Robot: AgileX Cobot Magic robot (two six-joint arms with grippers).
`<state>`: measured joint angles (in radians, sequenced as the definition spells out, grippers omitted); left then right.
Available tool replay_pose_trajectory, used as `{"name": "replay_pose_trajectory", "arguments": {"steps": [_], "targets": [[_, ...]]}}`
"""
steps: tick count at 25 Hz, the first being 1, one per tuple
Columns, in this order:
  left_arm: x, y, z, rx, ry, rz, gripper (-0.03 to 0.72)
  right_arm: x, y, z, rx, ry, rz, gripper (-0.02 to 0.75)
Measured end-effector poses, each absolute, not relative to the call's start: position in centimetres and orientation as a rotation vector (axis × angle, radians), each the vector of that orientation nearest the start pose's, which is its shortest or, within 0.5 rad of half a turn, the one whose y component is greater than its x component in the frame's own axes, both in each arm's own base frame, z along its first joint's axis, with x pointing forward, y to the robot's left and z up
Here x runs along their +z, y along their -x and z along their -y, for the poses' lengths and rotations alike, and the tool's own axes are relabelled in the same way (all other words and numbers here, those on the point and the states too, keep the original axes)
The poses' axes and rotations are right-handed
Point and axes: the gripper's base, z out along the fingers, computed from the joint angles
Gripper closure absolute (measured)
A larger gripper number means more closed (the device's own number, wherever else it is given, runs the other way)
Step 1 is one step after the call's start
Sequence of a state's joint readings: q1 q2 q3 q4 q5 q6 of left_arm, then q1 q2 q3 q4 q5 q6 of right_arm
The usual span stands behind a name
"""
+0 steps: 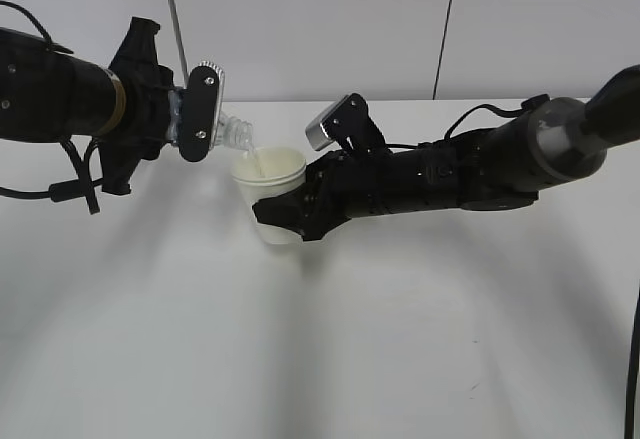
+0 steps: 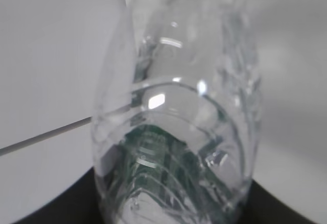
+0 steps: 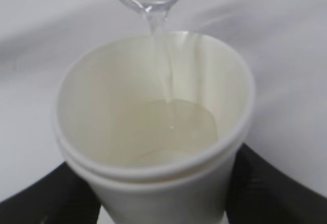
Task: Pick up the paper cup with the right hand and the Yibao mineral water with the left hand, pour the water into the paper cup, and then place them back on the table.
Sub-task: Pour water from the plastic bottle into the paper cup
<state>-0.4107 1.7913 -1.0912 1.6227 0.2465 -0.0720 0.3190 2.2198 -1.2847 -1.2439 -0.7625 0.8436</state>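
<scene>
Pouring from above, the bottle point(image 1: 232, 131) lies tipped in the left gripper point(image 1: 198, 111), its open neck just over the near rim of the paper cup point(image 1: 270, 174). The gripper's black plates are clamped on the bottle's body, with the mouth pointing down and to the right. A thin stream of water point(image 3: 162, 55) runs into the cup and pools at its bottom. The right gripper point(image 1: 285, 214) is closed around the cup's lower wall, holding it upright above the white table point(image 1: 330, 349). Bottle and cup sit between the two arms.
</scene>
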Motion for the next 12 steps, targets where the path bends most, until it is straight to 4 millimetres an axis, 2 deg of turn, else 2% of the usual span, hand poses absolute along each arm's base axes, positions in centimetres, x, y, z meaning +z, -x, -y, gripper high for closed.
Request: {"name": "replay_pose_trajectory", "arguments": {"steps": [12], "targets": [[21.42, -36.66, 13.54, 0.897, -1.829, -1.394, 0.359, 11.51, -40.16, -19.52, 0.768, 1.006, -1.801, 0.241]]}}
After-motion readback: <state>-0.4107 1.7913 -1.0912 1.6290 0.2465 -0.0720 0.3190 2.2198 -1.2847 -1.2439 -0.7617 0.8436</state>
